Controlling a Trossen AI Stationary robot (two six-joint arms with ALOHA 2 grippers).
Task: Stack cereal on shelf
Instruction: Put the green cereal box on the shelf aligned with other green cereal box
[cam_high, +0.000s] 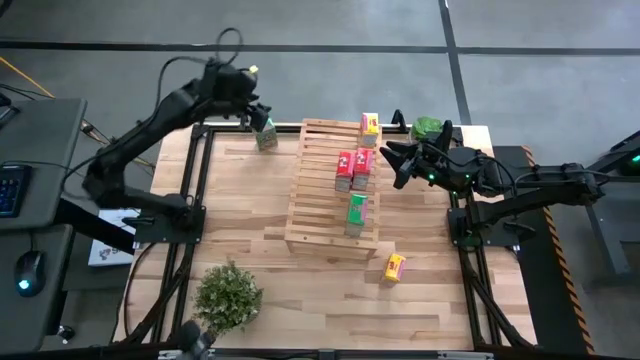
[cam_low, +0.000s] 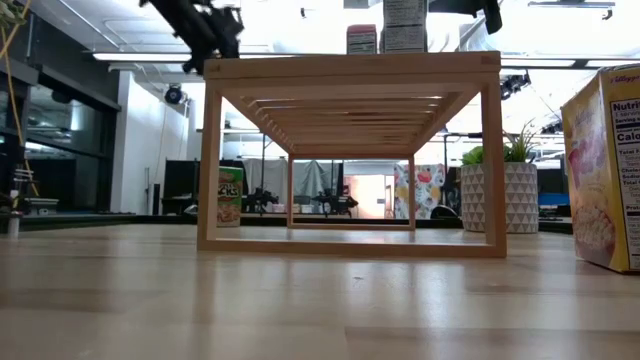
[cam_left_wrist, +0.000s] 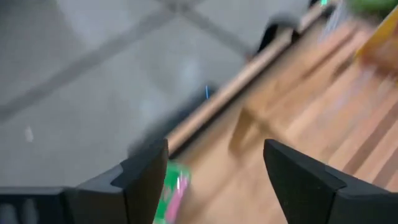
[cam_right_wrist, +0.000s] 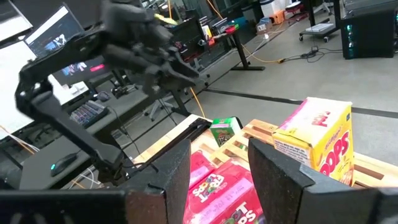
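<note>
Left wrist view blurred, left claw (cam_high: 262, 118) spread above small green cardboard cereal box (cam_high: 266, 135) on far counter (cam_high: 240, 220), right claw (cam_high: 398, 160) released beside light-wood slatted shelf (cam_high: 318, 190)

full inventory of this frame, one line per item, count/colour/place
shelf: 1, light wood, table centre
yellow cereal boxes: 2; one on the shelf's far end, one on the table by the shelf's near right corner
pink-red cereal boxes: 2, side by side mid-shelf
green cereal boxes: 2; one on the shelf's near part, one on the table's far left
plants: 2, green; one near-left, one far-right
table: 1, wood planks
left gripper: open, above the far-left green box
right gripper: open, beside the shelf's right edge
</note>
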